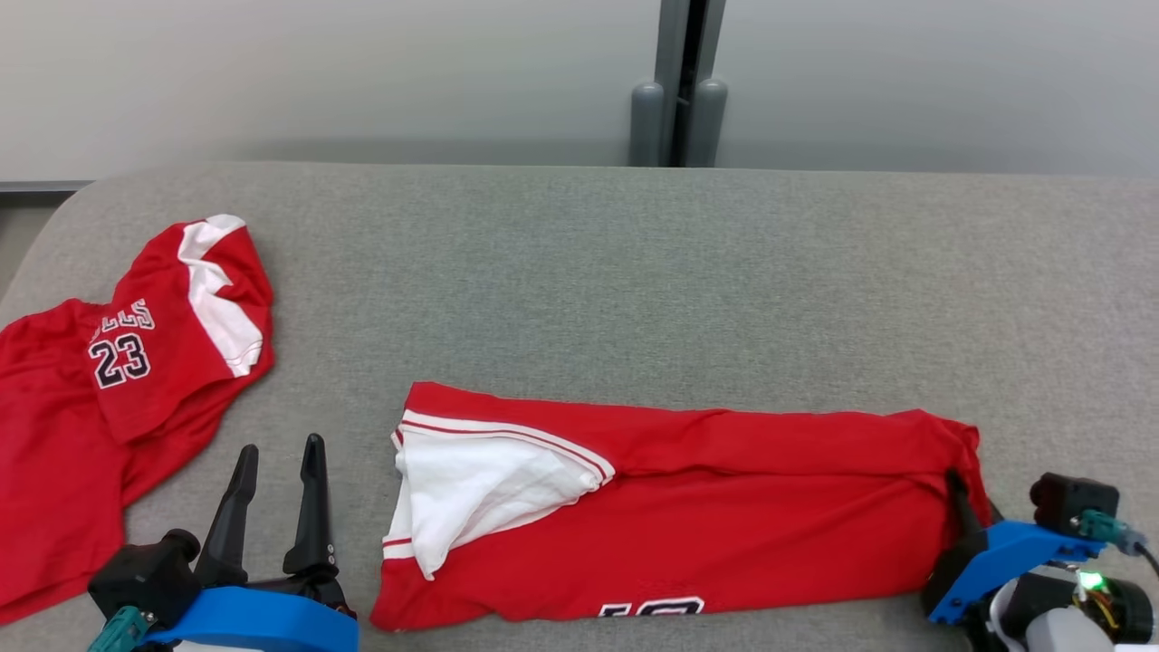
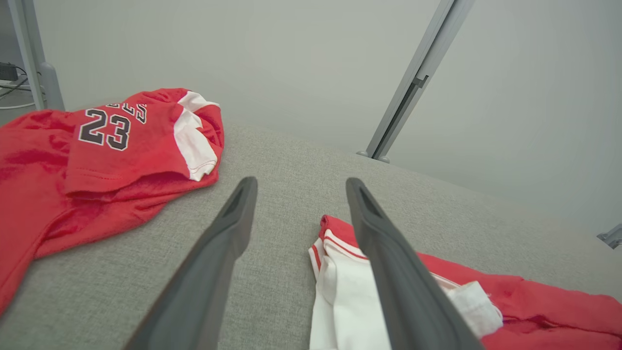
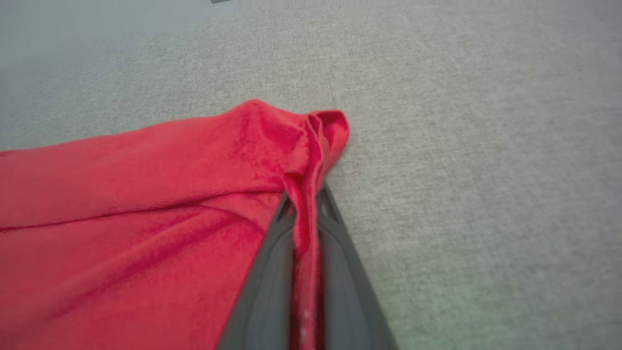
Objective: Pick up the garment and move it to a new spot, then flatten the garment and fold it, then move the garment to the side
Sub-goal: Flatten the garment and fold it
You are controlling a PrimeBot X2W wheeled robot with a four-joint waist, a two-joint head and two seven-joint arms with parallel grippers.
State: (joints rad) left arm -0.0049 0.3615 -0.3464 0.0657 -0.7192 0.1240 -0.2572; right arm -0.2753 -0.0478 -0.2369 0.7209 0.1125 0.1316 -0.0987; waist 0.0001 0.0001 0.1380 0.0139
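**Right corner pinched, left jaws waiting**

The jersey (image 1: 136,380) sits far left, out of the way. My left gripper (image 1: 281,445) hovers wide beside the garment (image 1: 724,507). It lies along the table's (image 1: 634,272) near edge, long axis left-right, white-trimmed end leftward. My right gripper (image 3: 306,199) pinches its right corner, likely for folding.

The red garment (image 1: 724,507) lay folded into a long band near the front, white inner fabric showing at its left end, right corner bunched upward.
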